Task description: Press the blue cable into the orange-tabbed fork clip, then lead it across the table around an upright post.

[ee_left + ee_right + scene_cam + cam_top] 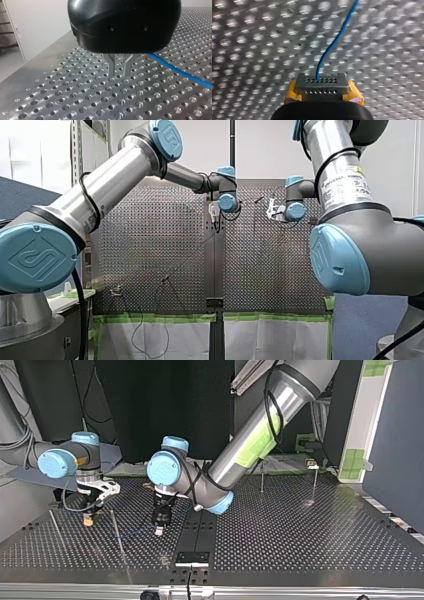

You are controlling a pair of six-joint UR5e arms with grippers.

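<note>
The blue cable (pixel 332 45) runs over the perforated table and ends between the fingers of my right gripper (pixel 321 85), which has yellow pads and is shut on it. In the top view that gripper (pixel 89 519) hangs low over the table at the left. My black left gripper (pixel 121 72) points down at the table, its metal fingers (pixel 113 67) a little apart with nothing between them. The blue cable (pixel 180 72) lies on the table just beside them. In the top view my left gripper (pixel 159 529) stands near the middle. I cannot make out the orange-tabbed clip.
Two thin upright posts (pixel 262 478) (pixel 314 482) stand at the back right of the top view. A black strip (pixel 200 527) runs down the table's middle to a bracket (pixel 192 558) at the near edge. A small fixture (pixel 116 291) sits at the front view's lower left.
</note>
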